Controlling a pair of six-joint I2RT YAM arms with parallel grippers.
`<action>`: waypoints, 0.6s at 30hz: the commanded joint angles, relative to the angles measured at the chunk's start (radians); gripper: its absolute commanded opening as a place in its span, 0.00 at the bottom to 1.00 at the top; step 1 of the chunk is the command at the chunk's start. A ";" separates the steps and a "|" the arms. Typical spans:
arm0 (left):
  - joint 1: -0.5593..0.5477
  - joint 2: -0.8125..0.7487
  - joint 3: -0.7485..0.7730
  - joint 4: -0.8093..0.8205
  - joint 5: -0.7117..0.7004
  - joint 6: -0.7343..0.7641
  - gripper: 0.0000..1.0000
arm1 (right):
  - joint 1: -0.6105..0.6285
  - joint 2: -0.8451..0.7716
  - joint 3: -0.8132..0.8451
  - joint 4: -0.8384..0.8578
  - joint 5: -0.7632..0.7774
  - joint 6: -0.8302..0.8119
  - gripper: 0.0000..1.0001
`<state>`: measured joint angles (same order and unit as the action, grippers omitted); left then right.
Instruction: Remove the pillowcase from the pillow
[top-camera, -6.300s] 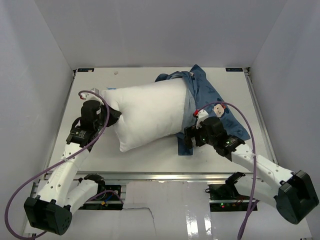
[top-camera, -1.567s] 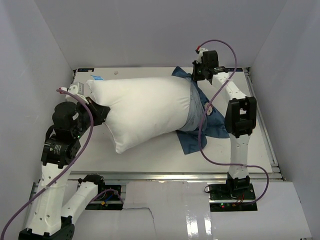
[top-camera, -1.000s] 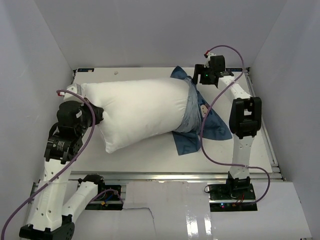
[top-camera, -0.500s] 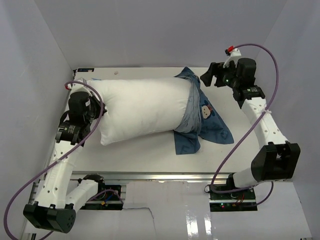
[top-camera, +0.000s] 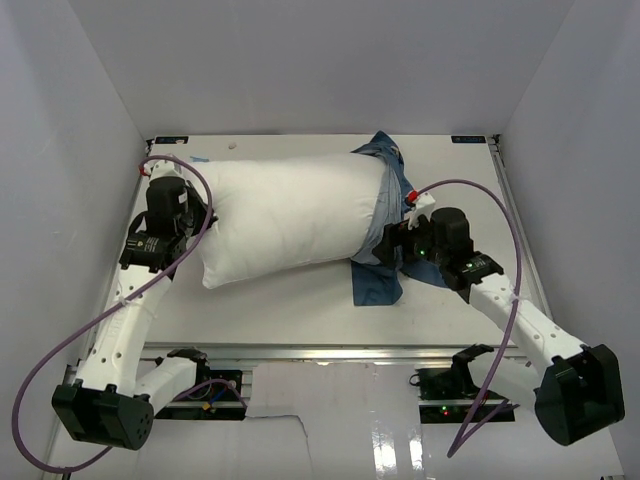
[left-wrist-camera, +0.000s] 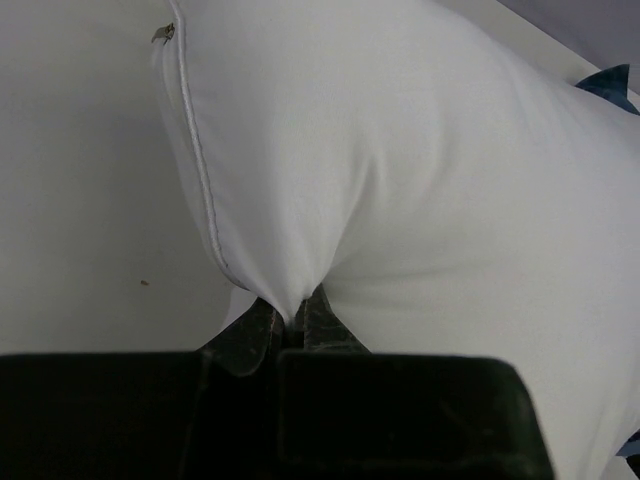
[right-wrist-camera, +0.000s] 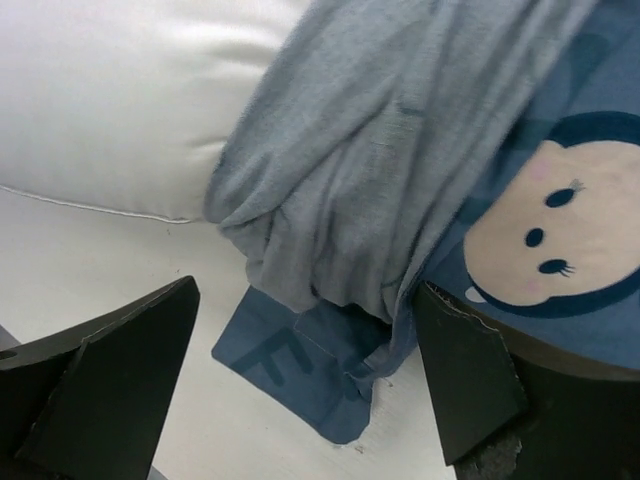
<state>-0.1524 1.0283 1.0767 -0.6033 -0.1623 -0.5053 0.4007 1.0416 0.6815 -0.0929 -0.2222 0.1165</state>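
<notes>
Bright, even light — soft shadows; wrist foregrounds blurred.

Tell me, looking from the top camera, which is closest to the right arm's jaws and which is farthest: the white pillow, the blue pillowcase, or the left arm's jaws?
1. pillowcase: nearest, bunched up right at the right jaws.
2. pillow: farther left, across the middle of the table.
3. left jaws: farthest, pinching the pillow's far left end.
</notes>
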 joint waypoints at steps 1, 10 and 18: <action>0.001 -0.033 0.035 0.040 0.033 -0.007 0.00 | 0.072 0.009 -0.023 0.103 0.047 -0.018 0.93; 0.001 -0.024 0.035 0.060 0.075 -0.038 0.00 | 0.221 0.078 -0.017 0.137 0.423 0.072 0.67; 0.001 0.007 0.077 0.056 0.064 -0.026 0.00 | 0.224 0.189 -0.013 0.094 0.778 0.146 0.08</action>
<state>-0.1524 1.0416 1.0912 -0.5987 -0.1024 -0.5289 0.6254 1.2022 0.6563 0.0132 0.3206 0.2264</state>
